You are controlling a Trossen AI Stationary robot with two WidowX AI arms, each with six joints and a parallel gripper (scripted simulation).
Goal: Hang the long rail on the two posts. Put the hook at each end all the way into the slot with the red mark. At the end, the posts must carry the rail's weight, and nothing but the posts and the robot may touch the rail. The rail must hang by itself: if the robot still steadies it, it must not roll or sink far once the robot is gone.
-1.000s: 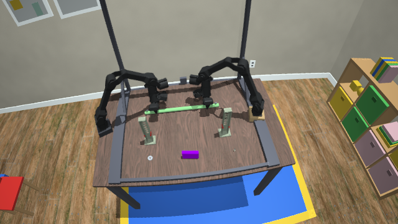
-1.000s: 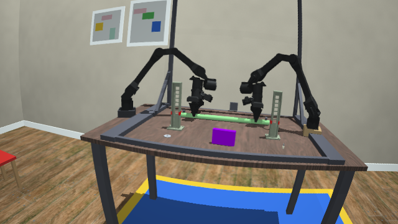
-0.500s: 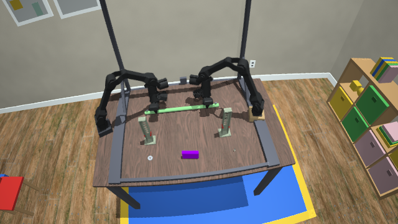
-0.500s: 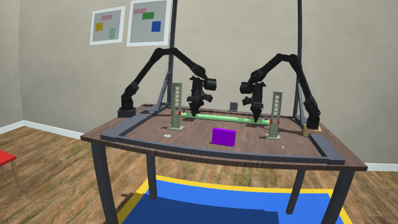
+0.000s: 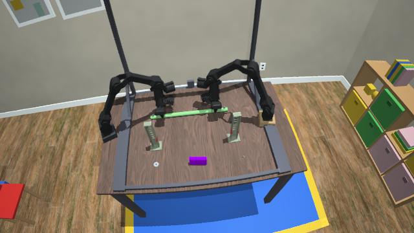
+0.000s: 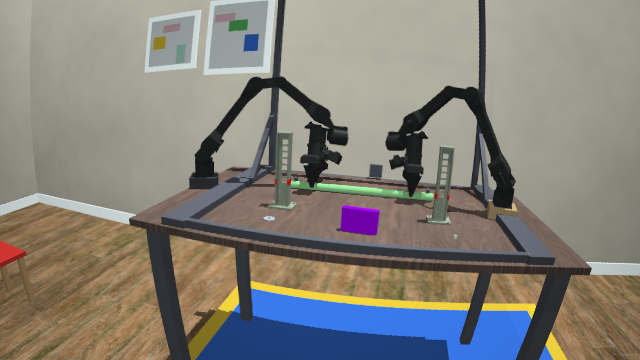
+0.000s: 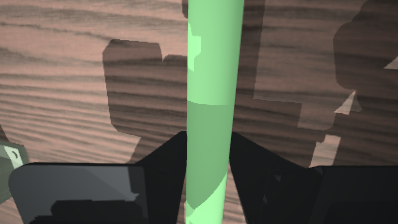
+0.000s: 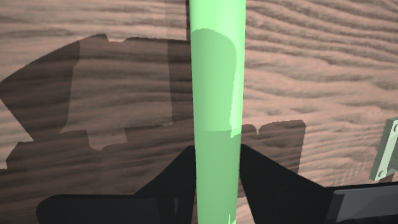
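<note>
The long green rail [image 5: 187, 113] [image 6: 350, 189] [image 7: 212, 75] [image 8: 216, 90] lies low behind the posts. I cannot tell if it touches the table. My left gripper [image 5: 215, 110] [image 6: 411, 194] [image 7: 207, 138], at picture right in the top and exterior views, is shut on the rail. My right gripper [image 5: 160, 116] [image 6: 312, 185] [image 8: 216, 151], at picture left, is shut on it near the other end. Both slotted posts, one at picture left [image 5: 151, 134] [image 6: 284, 170] and one at picture right [image 5: 235, 124] [image 6: 443, 180], stand upright with red marks low down. No rail hook is in a slot.
A purple block [image 5: 198, 160] [image 6: 360, 220] stands in front, between the posts. A small white disc [image 5: 154, 164] [image 6: 269, 218] lies before the picture-left post, and a tiny object [image 5: 243, 156] [image 6: 455, 235] before the other. A dark frame [image 5: 120, 162] borders the work area.
</note>
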